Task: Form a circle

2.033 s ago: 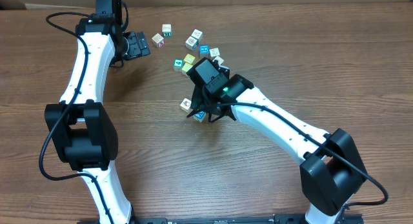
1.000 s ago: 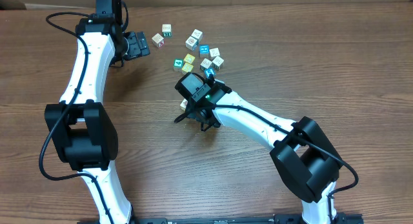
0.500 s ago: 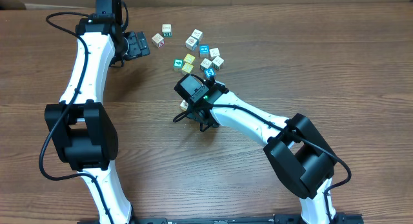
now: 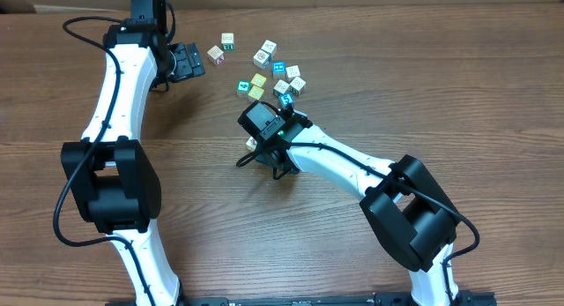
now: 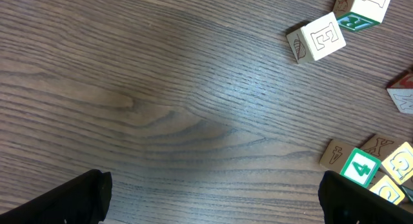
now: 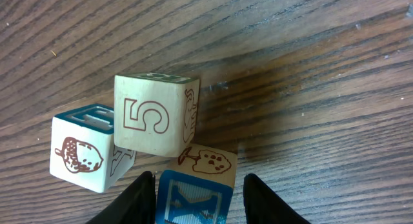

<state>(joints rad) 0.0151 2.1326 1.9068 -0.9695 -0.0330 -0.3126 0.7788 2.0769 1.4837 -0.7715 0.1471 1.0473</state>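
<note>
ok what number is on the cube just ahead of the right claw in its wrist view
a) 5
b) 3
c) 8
a, the cube just past the right claw shows a brown 5 on the face turned to the wrist camera

- Open surface (image 4: pixel 441 85) stretched right of the loose cubes (image 4: pixel 269 68), which crowded the far middle with narrow gaps.
- The right arm (image 4: pixel 344 165) lay diagonally across the centre, barring that side.
- Just ahead of the right end effector (image 6: pixel 199 182), the "5" cube (image 6: pixel 155 117) and acorn cube (image 6: pixel 80 156) sat packed together.
- Bare wood lay before the left end effector (image 5: pixel 213 198), with loose cubes along one side.
</note>
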